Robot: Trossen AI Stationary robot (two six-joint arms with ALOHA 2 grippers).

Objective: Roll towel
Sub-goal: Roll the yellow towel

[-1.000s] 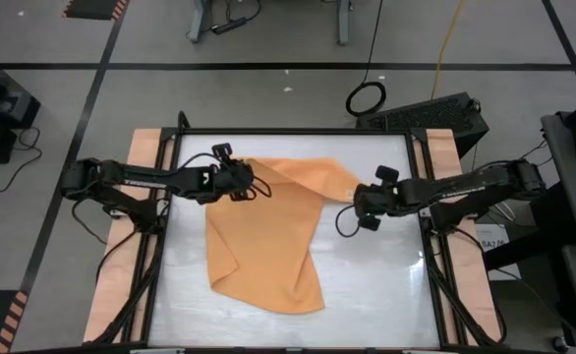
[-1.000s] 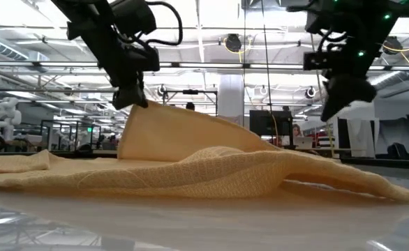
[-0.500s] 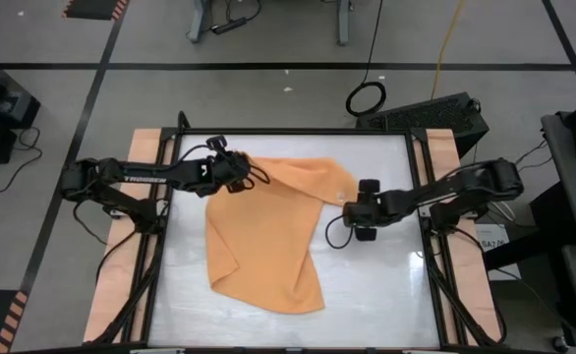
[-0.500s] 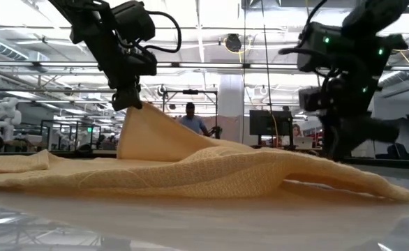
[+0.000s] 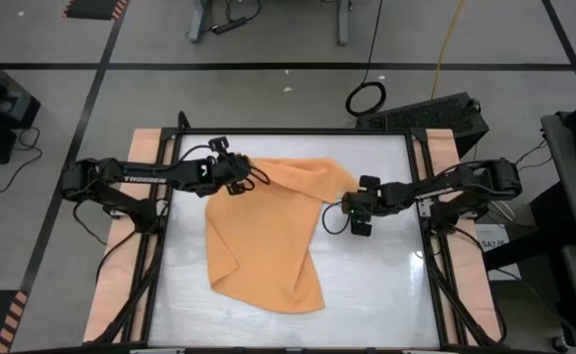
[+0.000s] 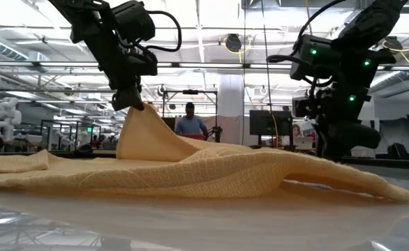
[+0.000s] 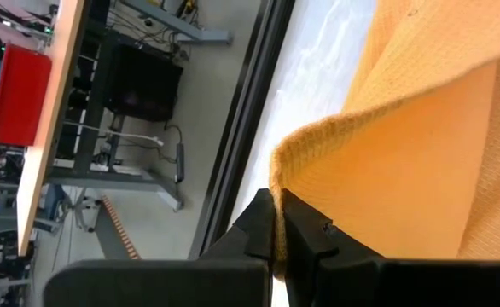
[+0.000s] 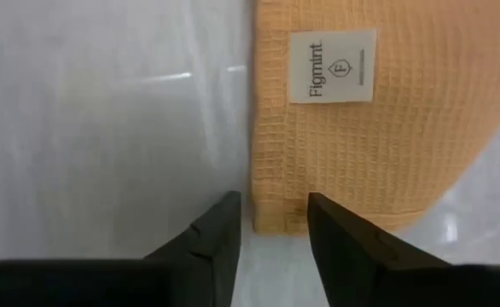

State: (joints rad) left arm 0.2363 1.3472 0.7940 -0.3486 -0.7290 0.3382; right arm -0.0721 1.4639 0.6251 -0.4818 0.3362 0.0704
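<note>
The orange-tan towel [image 5: 263, 246] lies spread on the white tabletop, with its far left corner raised into a peak [image 6: 138, 122]. My left gripper [image 5: 252, 177] is above the table's far left part and is shut on that corner. My right gripper [image 5: 348, 205] is low at the towel's far right corner [image 5: 339, 192]. In the right wrist view its open fingers [image 8: 220, 234] stand on either side of that corner's edge [image 8: 276, 217], just below the white tag [image 8: 333, 66]. That corner lies flat on the table. My left gripper [image 7: 277, 230] pinches the towel's hemmed edge at the far left corner [image 7: 277, 183] between its two fingers. It comes from above, slanting in from the table's left. The corner is lifted clear and the cloth slopes down from it [image 6: 162, 139] to the rest of the towel on the table.
The white tabletop [image 5: 367, 285] shows bare to the right of and nearer than the towel. Wooden side rails [image 5: 141, 167] and a dark frame border the table. A person [image 6: 189, 122] stands in the room beyond the far edge.
My right gripper has come down from above the table to the tabletop and moved a little toward the left, up to the towel's far right corner. My left gripper still holds its corner raised and has hardly moved.
</note>
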